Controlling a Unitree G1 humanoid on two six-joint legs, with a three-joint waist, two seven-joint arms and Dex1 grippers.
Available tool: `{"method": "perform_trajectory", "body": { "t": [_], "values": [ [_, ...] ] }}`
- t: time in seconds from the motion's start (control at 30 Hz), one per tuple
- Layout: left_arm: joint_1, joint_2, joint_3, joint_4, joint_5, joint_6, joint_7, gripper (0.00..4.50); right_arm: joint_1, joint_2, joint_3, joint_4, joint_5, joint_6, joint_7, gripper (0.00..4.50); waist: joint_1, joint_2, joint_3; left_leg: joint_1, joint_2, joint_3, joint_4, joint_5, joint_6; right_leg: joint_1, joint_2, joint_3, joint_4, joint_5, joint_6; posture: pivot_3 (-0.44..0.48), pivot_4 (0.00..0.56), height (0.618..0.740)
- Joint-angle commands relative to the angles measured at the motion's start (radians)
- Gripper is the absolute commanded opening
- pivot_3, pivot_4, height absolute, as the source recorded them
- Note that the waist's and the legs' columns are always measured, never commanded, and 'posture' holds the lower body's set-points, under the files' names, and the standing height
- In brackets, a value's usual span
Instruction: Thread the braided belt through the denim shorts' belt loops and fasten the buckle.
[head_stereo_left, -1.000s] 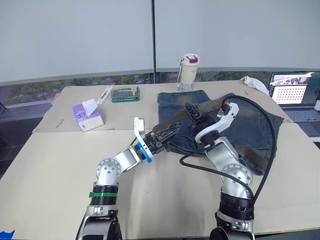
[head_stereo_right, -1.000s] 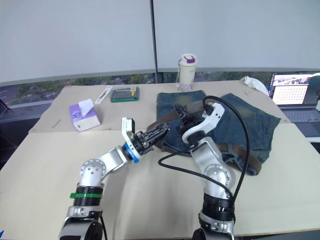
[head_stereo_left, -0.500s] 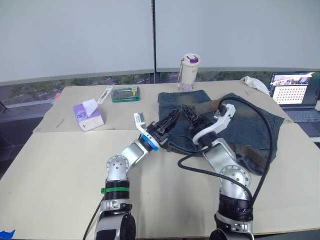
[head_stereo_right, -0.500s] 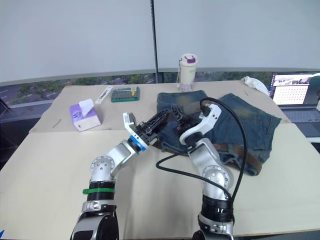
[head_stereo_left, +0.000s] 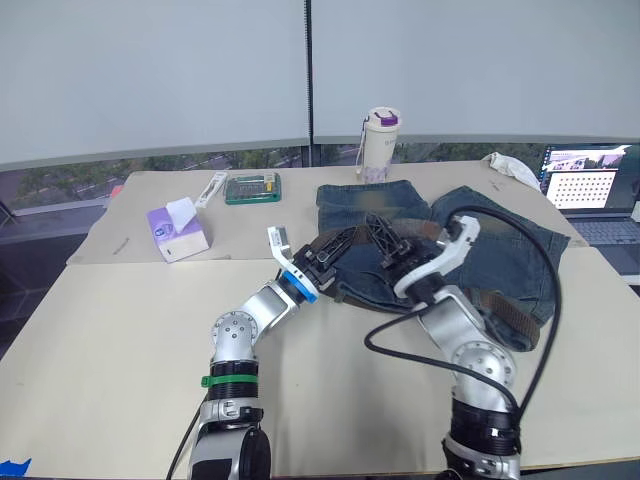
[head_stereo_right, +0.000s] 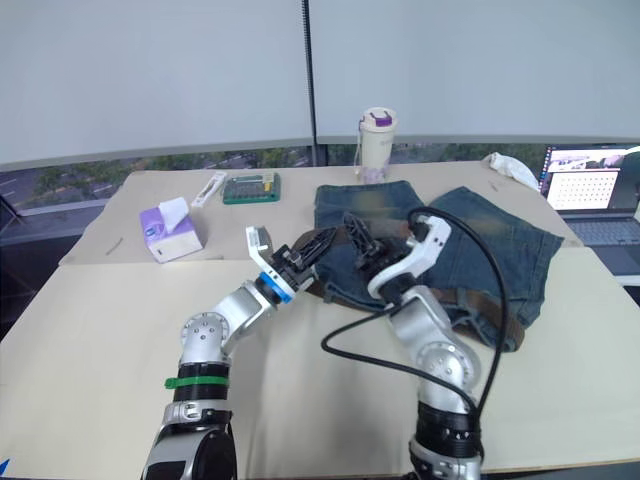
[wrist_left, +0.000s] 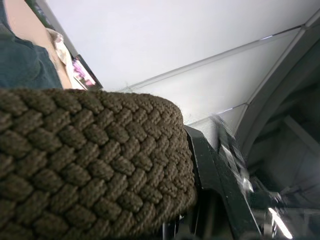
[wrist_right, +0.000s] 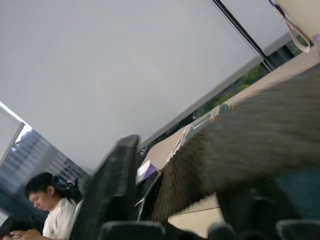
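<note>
The denim shorts (head_stereo_left: 500, 250) lie flat on the far right part of the table, legs pointing away. The braided belt (wrist_left: 90, 160) runs along their near waistband, and another stretch of it (head_stereo_left: 505, 312) trails at the near right. My left gripper (head_stereo_left: 338, 246) is shut on the belt's left bend at the waistband's left corner. Just to its right, my right gripper (head_stereo_left: 385, 238) stands open over the same strap, whose blurred weave (wrist_right: 240, 145) passes beside one black finger (wrist_right: 117, 190). I cannot make out the buckle or the belt loops.
A purple tissue box (head_stereo_left: 176, 230), a green tool case (head_stereo_left: 252, 188) and a lidded cup (head_stereo_left: 378, 143) stand at the back. A laptop (head_stereo_left: 590, 190) and a white cloth (head_stereo_left: 510, 168) sit at the far right. A black cable (head_stereo_left: 545, 290) loops over the shorts. A person (wrist_right: 47, 210) sits beyond the table.
My left gripper reached up to the belt's bend and closed on it. My right gripper let go of the belt and opened, and that arm shifted slightly right.
</note>
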Motion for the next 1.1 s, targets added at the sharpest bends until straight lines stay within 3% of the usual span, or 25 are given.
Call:
{"method": "perform_trajectory", "body": {
  "t": [0.03,0.3,0.57,0.77,1.07,1.1],
  "values": [
    [-0.014,0.006,0.006,-0.009,0.002,-0.010,-0.022,0.00,0.019,-0.039,-0.035,-0.079,0.081,0.005,-0.001,2.45,0.000,0.000,0.000,0.000,0.000,0.000,0.000,-0.001,0.001,0.000,0.000,0.000,0.000,0.000,0.000,0.000,0.150,0.740],
    [0.004,0.032,-0.032,-0.025,0.036,0.014,-0.066,0.00,0.007,-0.045,-0.060,-0.050,0.083,-0.062,-0.048,2.45,0.000,0.000,0.000,0.000,0.000,0.000,0.000,-0.002,0.003,0.000,0.000,0.000,0.000,0.000,0.000,0.000,0.150,0.740],
    [0.005,0.036,-0.023,-0.005,0.061,-0.007,-0.071,0.00,0.005,-0.044,-0.073,-0.046,0.107,-0.107,-0.058,0.02,0.002,-0.001,0.000,0.000,0.000,0.000,0.000,-0.002,0.003,0.000,0.000,0.000,-0.001,0.000,0.000,0.000,0.150,0.740],
    [0.000,0.043,-0.013,0.003,0.073,-0.010,-0.085,0.00,0.019,-0.065,-0.057,-0.057,0.106,-0.107,-0.043,0.02,0.002,-0.001,0.000,0.000,0.000,0.000,0.000,-0.002,0.003,0.000,0.000,0.000,-0.001,0.000,0.000,0.000,0.150,0.740],
    [0.022,0.017,-0.055,-0.073,-0.007,0.113,-0.129,3.07,-0.013,-0.032,-0.009,-0.043,0.092,-0.116,-0.066,0.00,0.001,-0.001,0.000,0.000,0.000,0.000,0.000,-0.002,0.003,0.000,0.000,0.000,-0.001,0.000,0.000,0.000,0.150,0.740],
    [0.021,0.011,-0.052,-0.077,-0.022,0.123,-0.130,3.07,-0.015,-0.027,-0.002,-0.044,0.092,-0.115,-0.068,0.00,0.002,-0.001,0.000,0.000,0.000,0.000,0.000,-0.002,0.003,0.000,0.000,0.000,-0.001,0.000,0.000,0.000,0.150,0.740]
  ]
}}
